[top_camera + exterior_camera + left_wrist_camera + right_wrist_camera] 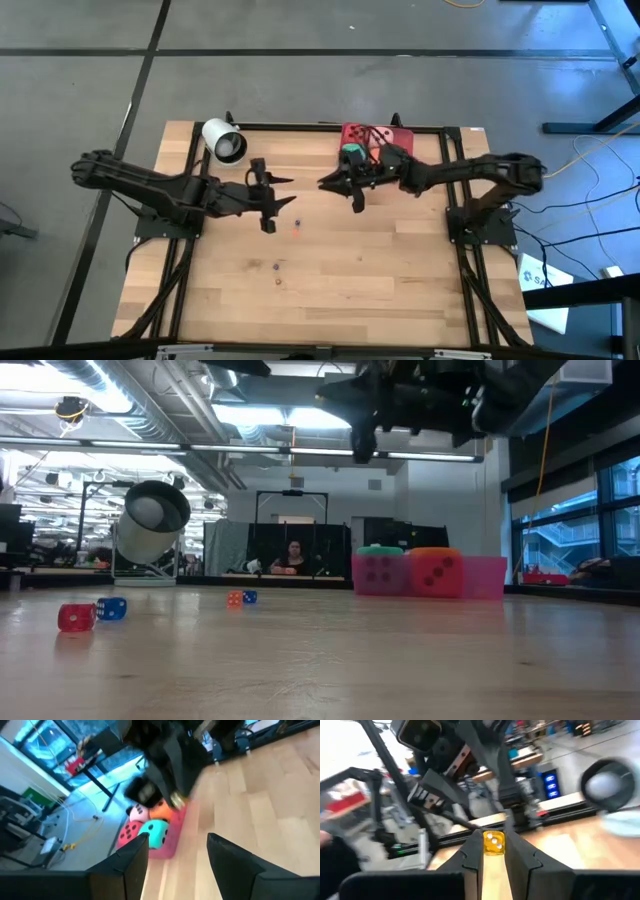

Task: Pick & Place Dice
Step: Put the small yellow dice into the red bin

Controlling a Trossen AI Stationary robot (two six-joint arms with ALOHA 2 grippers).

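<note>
The soft dice sit together in the flat red tray (397, 132) at the table's far edge. In the left wrist view they are pink (137, 813), orange (163, 812), green (158, 833) and red (127, 834). My right gripper (493, 851) hangs high over the table in front of the tray (340, 190), shut on a small yellow die (493, 843) with white pips. My left gripper (177, 845) is open and empty, left of centre (280, 203), pointing toward the tray. My right gripper pinches the small yellow die by two opposite faces (493, 849) between its two fingertips. The die is lifted clear of the table and sits upright at the fingers' free ends.
A white cylinder (224, 141) sits tilted on a stand at the far left corner. Several tiny dice are scattered on the wood near the centre: a red one (76, 617), blue ones (113, 608), an orange one (234, 598). A person sits in the room beyond.
</note>
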